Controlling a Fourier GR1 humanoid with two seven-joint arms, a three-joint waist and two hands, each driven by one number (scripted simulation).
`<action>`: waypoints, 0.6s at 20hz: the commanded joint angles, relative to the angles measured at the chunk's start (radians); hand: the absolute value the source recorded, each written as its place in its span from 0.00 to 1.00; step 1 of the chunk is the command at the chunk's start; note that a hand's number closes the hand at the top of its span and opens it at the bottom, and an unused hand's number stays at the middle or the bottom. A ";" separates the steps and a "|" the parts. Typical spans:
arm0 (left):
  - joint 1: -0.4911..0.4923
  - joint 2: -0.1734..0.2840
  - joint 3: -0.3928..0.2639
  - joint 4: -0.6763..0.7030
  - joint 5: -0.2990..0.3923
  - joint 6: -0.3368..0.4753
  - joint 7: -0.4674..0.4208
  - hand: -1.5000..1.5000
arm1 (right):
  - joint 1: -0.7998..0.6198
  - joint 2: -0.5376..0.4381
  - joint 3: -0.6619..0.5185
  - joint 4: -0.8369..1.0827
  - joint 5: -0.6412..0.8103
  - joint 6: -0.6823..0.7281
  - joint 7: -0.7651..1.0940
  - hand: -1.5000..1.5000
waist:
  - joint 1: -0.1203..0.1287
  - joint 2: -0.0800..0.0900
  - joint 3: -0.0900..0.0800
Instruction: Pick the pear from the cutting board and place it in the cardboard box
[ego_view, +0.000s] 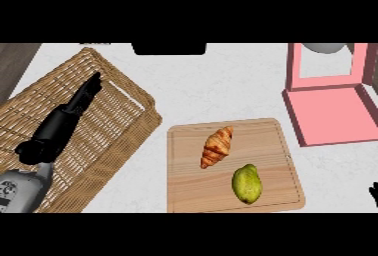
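Lying over the wicker basket (129, 107) at the far left, the left hand (70, 112) points up and away from the viewer, its black fingers straight and pressed close together, holding nothing. Its grey forearm (18, 190) enters from the lower left corner. The basket sits tilted on the white counter (221, 80), one corner just beside the board.

Next comes the wooden cutting board (184, 195), lying flat near the middle. A croissant (216, 146) rests on its upper half, angled. Below and a little to the right of it, apart from it, lies the green pear (247, 183), upright on the board's lower right part, untouched by either hand.

Further right, near the upper corner, sits the pink box (332, 112), its lid raised at the back and its floor bare, well apart from the pear.

At the right edge, low down, only a dark sliver of the right hand (374, 192) shows; whether its fingers are spread or curled I cannot tell.
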 joint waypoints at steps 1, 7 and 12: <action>0.056 -0.042 -0.035 -0.028 -0.035 0.030 -0.005 0.50 | 0.062 -0.127 0.024 -0.208 0.068 -0.005 0.168 0.00 | 0.009 -0.002 -0.002; 0.023 -0.023 0.010 -0.003 -0.030 -0.018 -0.017 0.50 | 0.031 -0.201 0.089 -0.396 0.192 -0.049 0.497 0.00 | 0.010 -0.001 0.000; 0.005 -0.030 0.043 -0.009 -0.021 -0.051 -0.014 0.50 | -0.128 -0.194 0.170 -0.450 0.245 -0.015 0.771 0.00 | 0.017 0.000 0.001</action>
